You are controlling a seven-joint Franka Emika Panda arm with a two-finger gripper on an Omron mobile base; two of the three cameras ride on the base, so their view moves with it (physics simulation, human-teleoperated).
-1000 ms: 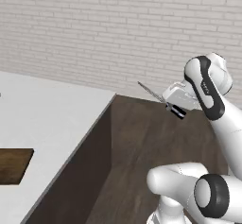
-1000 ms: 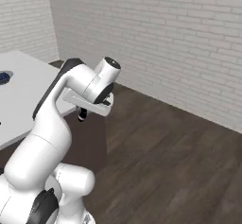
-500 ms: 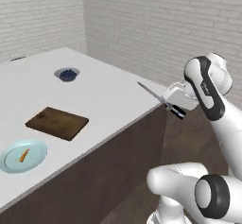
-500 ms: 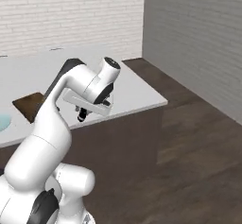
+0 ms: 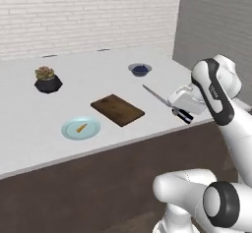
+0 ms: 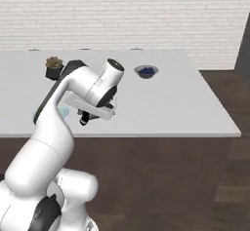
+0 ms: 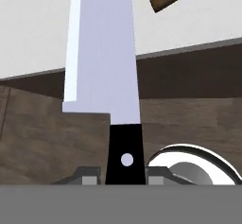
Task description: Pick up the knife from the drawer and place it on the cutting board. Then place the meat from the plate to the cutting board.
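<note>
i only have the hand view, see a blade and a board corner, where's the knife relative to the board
Observer: In the left base view the knife is held in the air by the gripper right of the cutting board, blade tip pointing toward it but not over it.
Operator: anything on the board
Observer: No, its top is bare.
Operator: wheres the meat
Observer: On the plate, an orange sliver near its middle; the plate sits left of the board, nearer the counter's front edge.
</note>
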